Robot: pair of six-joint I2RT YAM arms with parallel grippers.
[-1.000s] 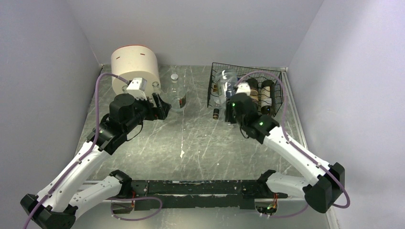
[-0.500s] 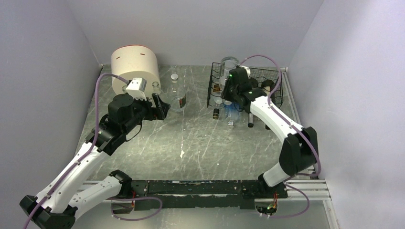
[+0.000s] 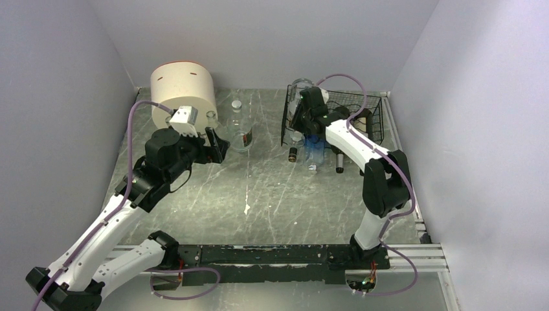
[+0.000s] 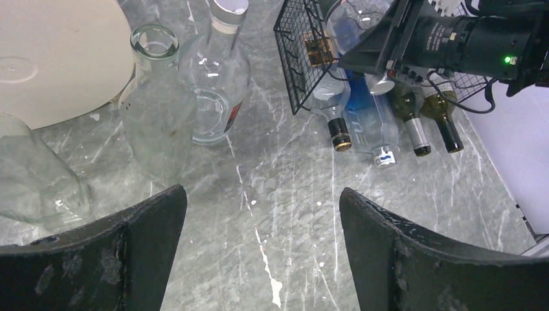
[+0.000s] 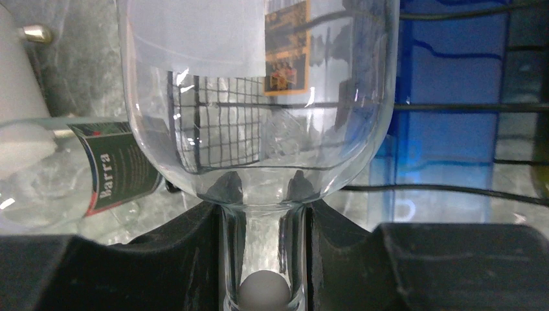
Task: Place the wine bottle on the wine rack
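Observation:
My right gripper (image 5: pixel 262 259) is shut on the neck of a clear wine bottle (image 5: pixel 259 97). It holds the bottle body-first over the left end of the black wire wine rack (image 3: pixel 353 107). In the top view the bottle (image 3: pixel 299 89) sits at the rack's far left corner, with the right gripper (image 3: pixel 304 110) just in front of it. The rack's wires (image 5: pixel 453 107) cross behind the glass. In the left wrist view the rack (image 4: pixel 299 61), the held bottle (image 4: pixel 349 19) and the right gripper (image 4: pixel 388 42) show at the top. My left gripper (image 4: pixel 261 197) is open and empty, near the standing bottles (image 3: pixel 217 146).
A cream cylinder (image 3: pixel 183 91) stands at the back left. Beside it stand clear bottles (image 4: pixel 158 110) (image 4: pixel 217 71). A third glass vessel (image 4: pixel 35 181) is at the left edge. Several bottles lie with necks poking out of the rack's front, among them a blue one (image 3: pixel 315 150) and dark ones (image 4: pixel 447 126).
My right arm has stretched forward and left, carrying the clear bottle from the rack's front to its far left corner. The left arm has barely moved.

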